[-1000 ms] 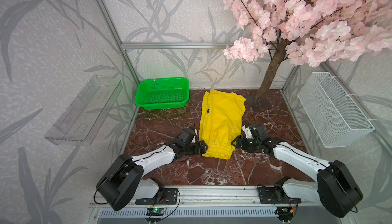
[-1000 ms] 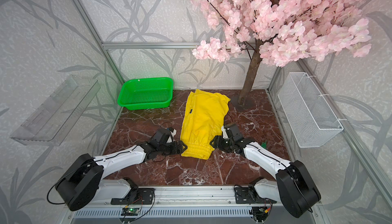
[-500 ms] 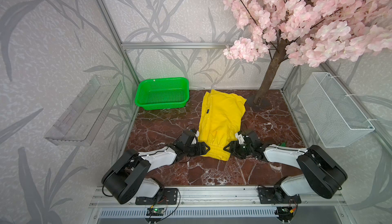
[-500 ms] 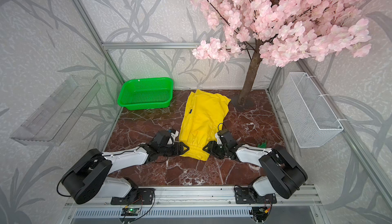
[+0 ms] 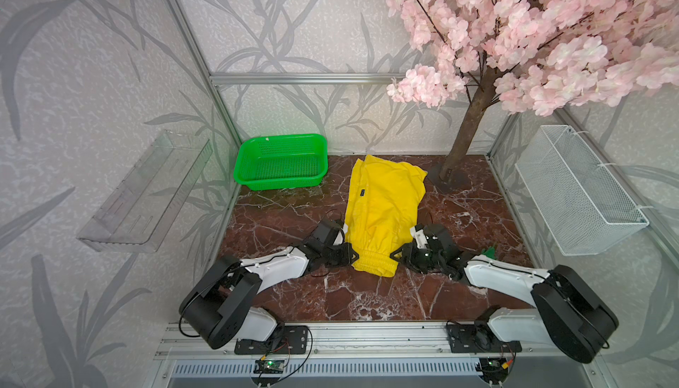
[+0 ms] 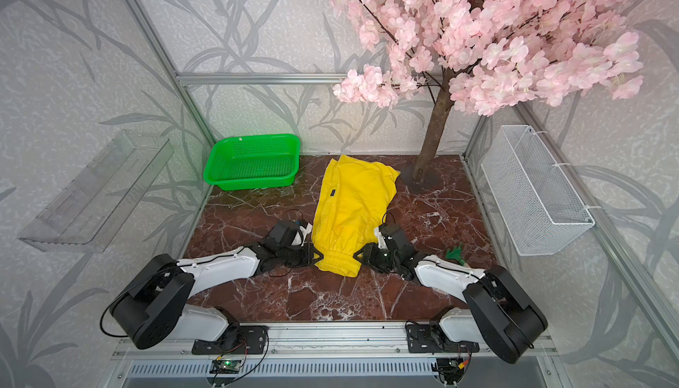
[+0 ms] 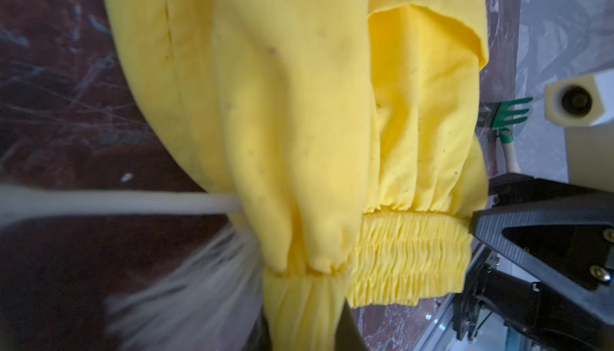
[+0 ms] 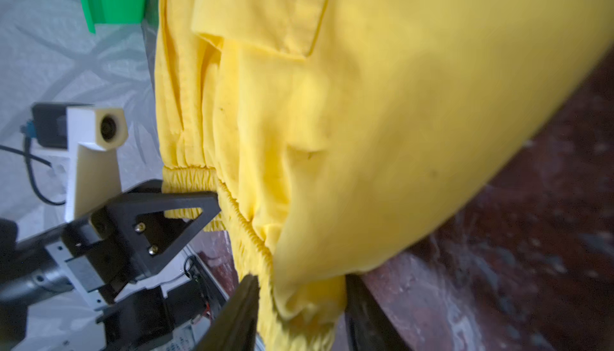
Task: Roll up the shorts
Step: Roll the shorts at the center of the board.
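The bright yellow shorts (image 5: 382, 202) (image 6: 352, 202) lie folded lengthwise on the marble table, legs toward the back wall and gathered waistband (image 5: 373, 263) toward the front. My left gripper (image 5: 353, 254) (image 6: 318, 256) sits at the waistband's left end. In the left wrist view it (image 7: 305, 319) is shut on a pinched bunch of the elastic. My right gripper (image 5: 396, 255) (image 6: 358, 254) is at the waistband's right end. The right wrist view shows its fingers (image 8: 241, 309) open on either side of a thick fold of the shorts (image 8: 332, 133). A whitish drawstring (image 7: 133, 201) trails from the fabric.
A green basket (image 5: 281, 162) stands at the back left. The tree trunk (image 5: 466, 129) rises at the back right, by the shorts' far corner. A white wire basket (image 5: 577, 191) hangs on the right wall, a clear shelf (image 5: 147, 191) on the left. A small green piece (image 5: 488, 252) lies by the right arm.
Both grippers have closed in on the ends of the waistband. The left jaws have shut on the fabric, and the right jaws have narrowed around it. The waistband has bunched a little.
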Motion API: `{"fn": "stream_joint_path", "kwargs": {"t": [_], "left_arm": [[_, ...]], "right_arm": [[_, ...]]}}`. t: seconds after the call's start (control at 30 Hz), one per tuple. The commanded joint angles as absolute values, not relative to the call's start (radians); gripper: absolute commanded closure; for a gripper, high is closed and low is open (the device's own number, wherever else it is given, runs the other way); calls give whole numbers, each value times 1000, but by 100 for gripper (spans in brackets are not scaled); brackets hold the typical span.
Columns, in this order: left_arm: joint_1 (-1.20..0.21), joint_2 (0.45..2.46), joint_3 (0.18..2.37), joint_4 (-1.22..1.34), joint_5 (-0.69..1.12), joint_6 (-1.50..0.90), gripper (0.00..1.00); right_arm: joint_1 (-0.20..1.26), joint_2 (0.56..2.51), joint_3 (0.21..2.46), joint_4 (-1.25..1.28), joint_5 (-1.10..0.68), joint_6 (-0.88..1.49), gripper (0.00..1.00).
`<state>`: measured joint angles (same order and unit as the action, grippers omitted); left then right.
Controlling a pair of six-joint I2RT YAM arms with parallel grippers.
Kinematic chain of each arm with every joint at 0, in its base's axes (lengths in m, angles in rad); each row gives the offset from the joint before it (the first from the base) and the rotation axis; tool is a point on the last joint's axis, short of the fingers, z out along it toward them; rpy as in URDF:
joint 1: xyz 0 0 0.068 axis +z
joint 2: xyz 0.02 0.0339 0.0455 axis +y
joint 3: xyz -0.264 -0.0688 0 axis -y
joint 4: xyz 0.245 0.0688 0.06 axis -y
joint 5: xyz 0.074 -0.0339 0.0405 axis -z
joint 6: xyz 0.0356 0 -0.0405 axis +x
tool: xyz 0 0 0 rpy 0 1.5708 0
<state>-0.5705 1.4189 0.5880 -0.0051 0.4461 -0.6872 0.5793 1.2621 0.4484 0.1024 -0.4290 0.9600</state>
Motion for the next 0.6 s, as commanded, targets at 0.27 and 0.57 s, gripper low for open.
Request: {"fn": "stream_joint_path", "kwargs": {"t": [0.27, 0.57], "left_arm": [[-476, 1463, 806, -278, 524, -603, 100], [-461, 1480, 885, -345, 597, -581, 100]], "right_arm": [[866, 1125, 646, -383, 21, 489, 36], [1129, 1325, 767, -246, 342, 230, 1]]}}
